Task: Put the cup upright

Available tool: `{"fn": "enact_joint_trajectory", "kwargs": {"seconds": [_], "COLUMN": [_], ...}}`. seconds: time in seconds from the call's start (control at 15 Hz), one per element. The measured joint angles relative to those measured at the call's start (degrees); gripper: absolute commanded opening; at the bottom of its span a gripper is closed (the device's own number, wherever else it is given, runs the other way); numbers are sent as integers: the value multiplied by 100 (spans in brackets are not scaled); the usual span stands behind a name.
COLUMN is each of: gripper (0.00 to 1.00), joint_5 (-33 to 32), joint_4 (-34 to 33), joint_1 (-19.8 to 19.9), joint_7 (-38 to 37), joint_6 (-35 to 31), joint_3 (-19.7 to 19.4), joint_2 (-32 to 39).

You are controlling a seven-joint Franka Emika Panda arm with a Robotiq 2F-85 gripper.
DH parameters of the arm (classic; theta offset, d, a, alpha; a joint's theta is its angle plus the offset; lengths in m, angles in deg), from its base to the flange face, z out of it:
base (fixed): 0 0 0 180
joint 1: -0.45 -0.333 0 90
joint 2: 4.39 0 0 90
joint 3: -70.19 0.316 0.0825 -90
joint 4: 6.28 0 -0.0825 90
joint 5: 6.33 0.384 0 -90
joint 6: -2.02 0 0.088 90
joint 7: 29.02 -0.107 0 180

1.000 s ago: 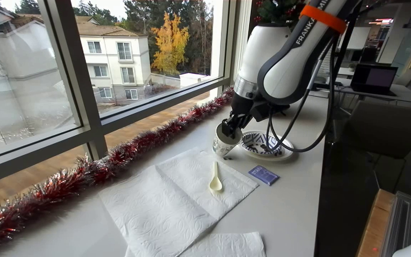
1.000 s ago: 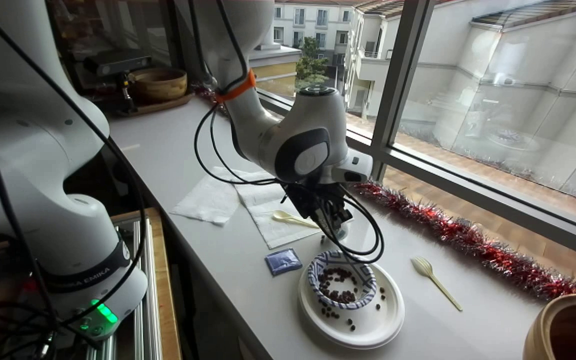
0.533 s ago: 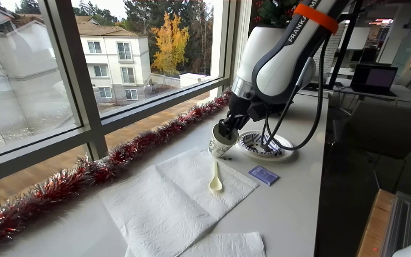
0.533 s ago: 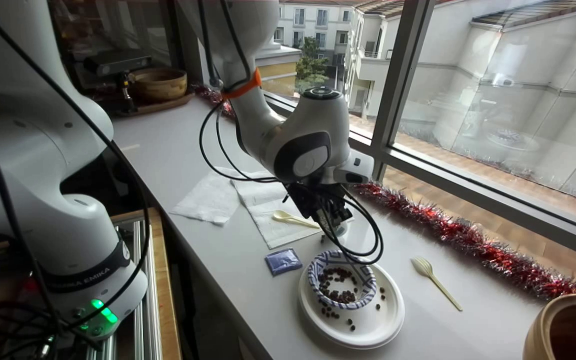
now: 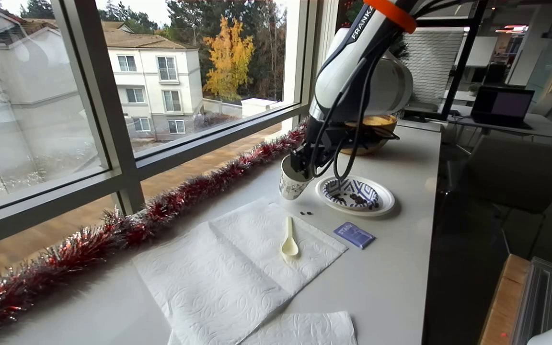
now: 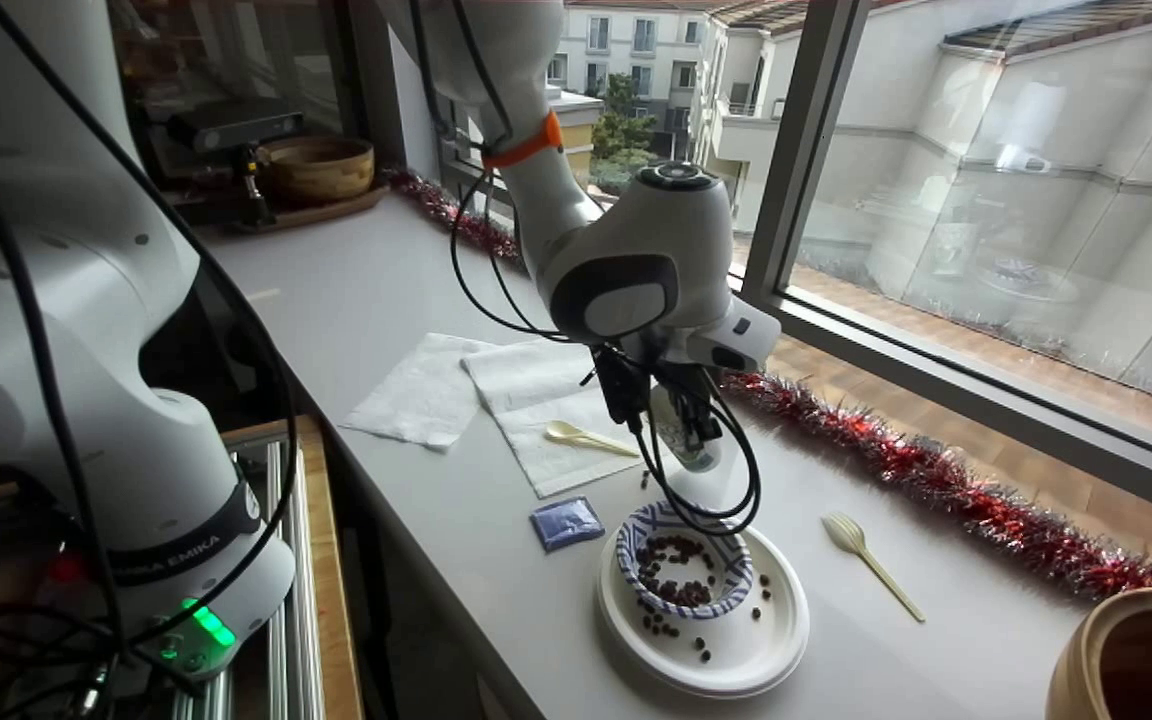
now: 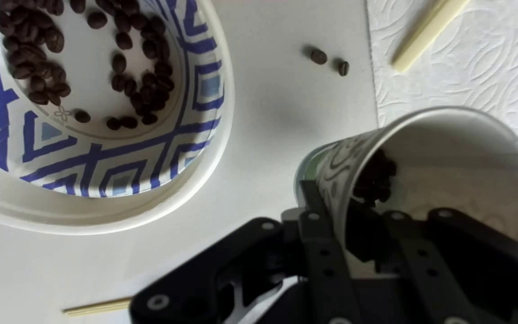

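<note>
The cup is a small whitish paper cup with a grey pattern. It is tilted, its mouth toward my gripper. In the wrist view, my gripper is shut on the wall of the cup, one finger inside and one outside. Dark coffee beans lie inside the cup. In an exterior view the cup is partly hidden behind the gripper and cables. The cup seems slightly off the table, but I cannot tell for sure.
A blue-patterned bowl with beans stands on a white plate close by. A spoon lies on paper towels near a blue packet. A fork, tinsel and a wooden bowl are also there.
My gripper has moved the cup away from the paper towels, a little toward the window. Two loose beans on the table now show more clearly. The arm has swung, uncovering the wooden bowl behind.
</note>
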Motion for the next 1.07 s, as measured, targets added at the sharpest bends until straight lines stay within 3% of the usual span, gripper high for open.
{"fn": "enact_joint_trajectory", "kwargs": {"seconds": [0.2, 0.53, 0.8, 1.07], "gripper": [2, 2, 2, 2], "joint_5": [866, 2070, 2525, 2704], "joint_4": [-344, -1112, -1586, -1922], "joint_1": [-73, -87, -104, -114], "joint_7": [282, 603, 622, 543], "joint_6": [595, 2128, 3026, 3149], "joint_3": [-16, -204, -613, -984], "joint_2": [0, 5, 143, 593]}}
